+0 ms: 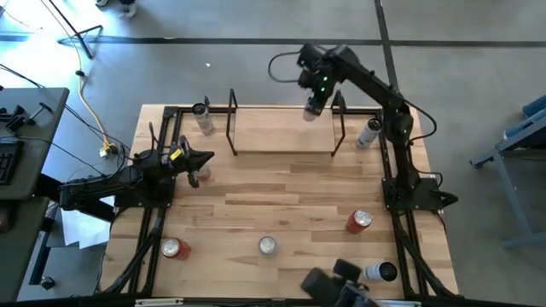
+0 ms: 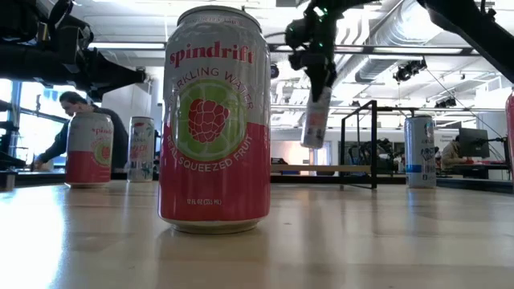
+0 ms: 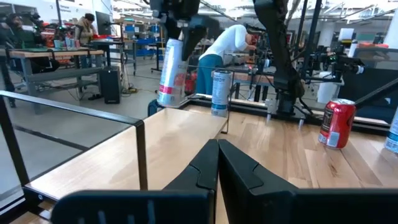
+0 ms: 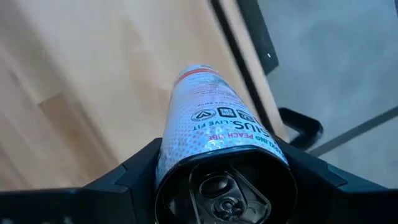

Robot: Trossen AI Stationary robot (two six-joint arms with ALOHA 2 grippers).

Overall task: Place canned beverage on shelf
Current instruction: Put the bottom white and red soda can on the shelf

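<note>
Silver and pink, the slim canned beverage (image 4: 211, 118) carried a fine dotted print, small icons and a pull-tab lid facing the wrist camera. It hung upright in the right gripper (image 1: 313, 109), whose dark fingers clasped its upper body, at upper centre of the high view, above the right end of the shelf (image 1: 281, 132) and clear of the board. That shelf was a smooth, pale wood plank between thin black metal end frames. At left of the same view, the left gripper (image 1: 203, 159) was held well above the tabletop (image 1: 281, 200), fingers pressed together and empty.
</note>
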